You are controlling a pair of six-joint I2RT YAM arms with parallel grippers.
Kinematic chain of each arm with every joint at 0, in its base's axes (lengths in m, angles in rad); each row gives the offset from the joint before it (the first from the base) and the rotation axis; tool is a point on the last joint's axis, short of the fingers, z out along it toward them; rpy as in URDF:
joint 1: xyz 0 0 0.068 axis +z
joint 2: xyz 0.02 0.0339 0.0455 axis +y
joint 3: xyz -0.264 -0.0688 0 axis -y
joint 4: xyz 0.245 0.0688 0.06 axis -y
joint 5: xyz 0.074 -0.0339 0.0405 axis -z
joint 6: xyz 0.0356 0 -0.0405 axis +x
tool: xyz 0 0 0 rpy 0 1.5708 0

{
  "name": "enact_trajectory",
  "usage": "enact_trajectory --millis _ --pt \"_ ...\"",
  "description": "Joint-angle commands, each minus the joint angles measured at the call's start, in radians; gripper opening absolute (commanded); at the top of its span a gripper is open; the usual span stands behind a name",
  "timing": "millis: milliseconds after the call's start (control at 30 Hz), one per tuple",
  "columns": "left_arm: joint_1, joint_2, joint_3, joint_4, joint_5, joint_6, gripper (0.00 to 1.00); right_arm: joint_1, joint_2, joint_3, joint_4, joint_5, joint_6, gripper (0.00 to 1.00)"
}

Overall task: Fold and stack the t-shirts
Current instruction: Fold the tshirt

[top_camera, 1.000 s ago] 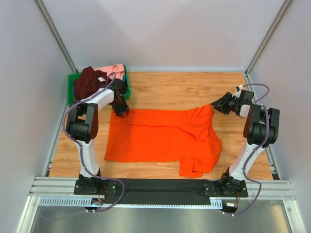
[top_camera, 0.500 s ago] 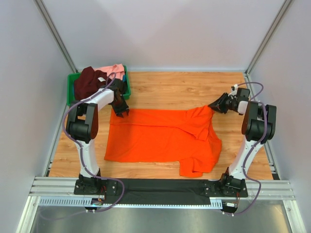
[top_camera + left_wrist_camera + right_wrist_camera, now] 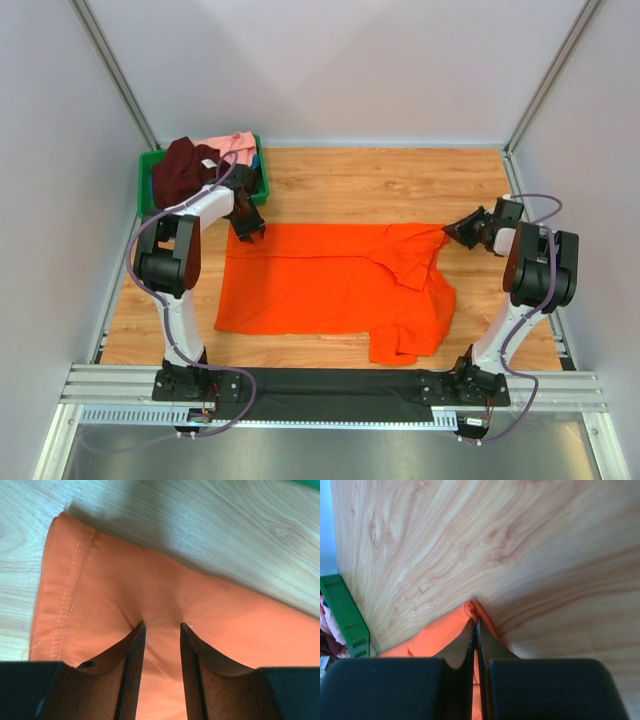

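Note:
The bright orange t-shirt (image 3: 330, 280) lies spread on the wooden table, its right side folded over and rumpled. My left gripper (image 3: 247, 232) stands on its far left corner. In the left wrist view its fingers (image 3: 161, 626) are apart, tips pressed into the orange cloth (image 3: 150, 585), which puckers at them. My right gripper (image 3: 452, 231) is at the shirt's far right corner. The right wrist view shows its jaws (image 3: 475, 621) shut on a pinched ridge of orange cloth (image 3: 437, 636). A dark maroon t-shirt (image 3: 180, 170) and a light pink t-shirt (image 3: 232, 143) lie heaped in the bin.
A green plastic bin (image 3: 146, 190) stands at the back left, close behind my left gripper; its edge (image 3: 347, 620) shows in the right wrist view. Bare wood (image 3: 380, 180) lies behind the shirt. White walls close in the table on three sides.
My right gripper has shut on the shirt's far right corner and drawn it a little to the right and nearer. The left arm has stayed put.

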Motion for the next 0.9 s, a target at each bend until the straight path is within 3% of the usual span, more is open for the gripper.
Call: enact_trajectory --millis 0,367,433,567,633,733,867 --pt "0.005 0.006 -0.027 -0.040 -0.044 -0.027 0.42 0.003 -0.055 -0.056 0.083 0.148 0.074 0.00" --pt "0.005 0.001 0.007 -0.052 -0.015 -0.029 0.41 0.003 -0.122 -0.070 0.057 0.133 0.060 0.01" --pt "0.005 -0.020 0.028 -0.048 0.019 -0.008 0.42 0.003 -0.132 -0.011 -0.012 0.127 0.014 0.09" --pt "0.005 -0.075 0.065 -0.058 0.084 0.026 0.44 0.007 -0.205 0.088 -0.332 0.226 -0.097 0.28" --pt "0.005 -0.115 0.080 -0.071 0.096 0.044 0.45 0.038 -0.262 0.125 -0.493 0.294 -0.177 0.30" --pt "0.005 -0.171 0.082 -0.078 0.123 0.069 0.45 0.124 -0.348 0.149 -0.620 0.332 -0.268 0.24" --pt "0.004 -0.267 0.048 -0.092 0.142 0.101 0.45 0.378 -0.463 0.088 -0.695 0.443 -0.311 0.17"
